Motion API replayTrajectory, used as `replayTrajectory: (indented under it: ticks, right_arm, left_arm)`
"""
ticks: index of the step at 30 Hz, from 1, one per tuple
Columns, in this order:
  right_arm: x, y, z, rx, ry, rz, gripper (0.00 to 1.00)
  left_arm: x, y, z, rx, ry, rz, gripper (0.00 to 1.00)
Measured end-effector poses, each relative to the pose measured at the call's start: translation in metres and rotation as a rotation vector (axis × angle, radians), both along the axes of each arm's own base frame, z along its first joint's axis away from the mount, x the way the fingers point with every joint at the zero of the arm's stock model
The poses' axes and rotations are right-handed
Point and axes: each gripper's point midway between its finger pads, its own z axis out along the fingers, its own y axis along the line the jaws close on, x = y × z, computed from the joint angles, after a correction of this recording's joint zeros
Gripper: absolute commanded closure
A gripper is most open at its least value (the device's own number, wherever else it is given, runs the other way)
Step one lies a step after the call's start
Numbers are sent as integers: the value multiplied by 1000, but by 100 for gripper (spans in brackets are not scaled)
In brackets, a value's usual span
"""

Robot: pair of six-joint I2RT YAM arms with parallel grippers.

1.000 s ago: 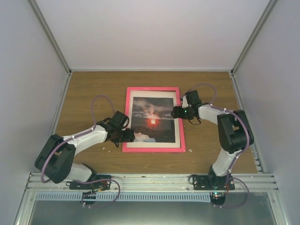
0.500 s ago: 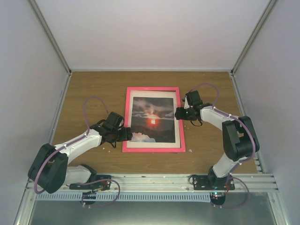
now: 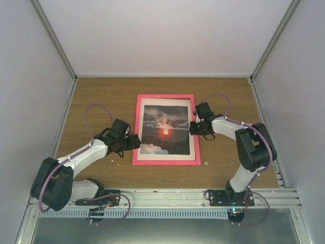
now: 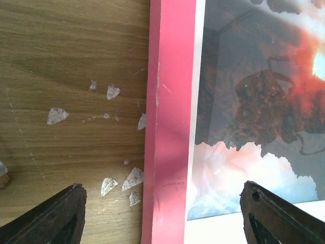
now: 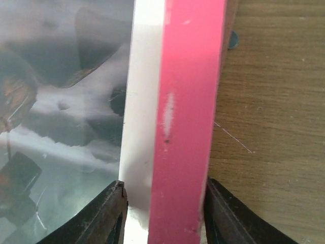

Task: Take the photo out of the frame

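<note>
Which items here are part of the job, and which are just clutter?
Job:
- photo
- frame
- left end effector, right end effector, one at each long side of the frame

Lying about:
- pale flakes on the table, by the left end effector

The left arm [image 3: 84, 152] and right arm [image 3: 231, 127] wear white shells between bulky black joint housings. A thin purple cable [image 3: 92, 105] loops along each. The bases [image 3: 226, 195] are black blocks. The left gripper [image 4: 162, 190] and right gripper [image 5: 163, 184] end in matte black, rough-surfaced fingers [image 4: 63, 213] with blunt angled tips.
</note>
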Motion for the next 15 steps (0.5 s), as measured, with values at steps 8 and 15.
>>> replayTrajectory:
  ticks: [8, 15]
  right_arm:
    - [4, -4, 1, -37, -3, -22, 83]
    - [6, -8, 8, -93, 0, 16, 95]
  left_arm:
    - [2, 1, 1, -3, -5, -1, 17]
    - [8, 6, 12, -13, -44, 8, 16]
